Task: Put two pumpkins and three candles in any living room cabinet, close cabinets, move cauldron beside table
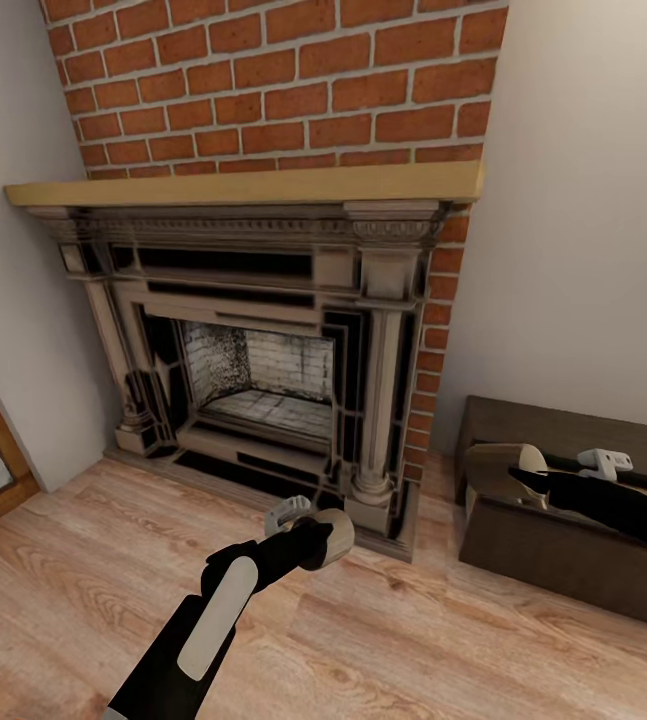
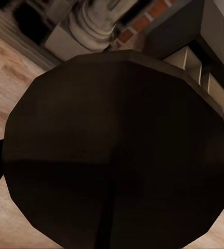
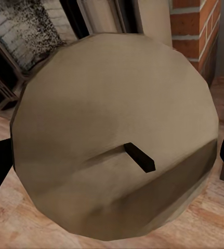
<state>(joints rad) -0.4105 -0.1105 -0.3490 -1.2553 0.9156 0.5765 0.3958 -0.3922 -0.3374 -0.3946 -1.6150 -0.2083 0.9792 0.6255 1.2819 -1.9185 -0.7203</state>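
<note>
Holding one candle point(image 3: 114, 137) in my right tool point(image 1: 508, 470), closed on it above the open cabinet point(image 1: 563, 545); second candle point(image 1: 335, 535) gripped likewise in left tool point(image 1: 308, 530). Advice: lower well inside drawer before releasing.

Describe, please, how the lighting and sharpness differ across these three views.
Left wrist view: the left-hand candle is so close and so shaded that it looks almost black, its outline faceted. Right wrist view: the right-hand candle is well lit and cream, with a shaded band beside its wick. Head view: even light and slightly soft detail, darkest around the fireplace opening.
</note>
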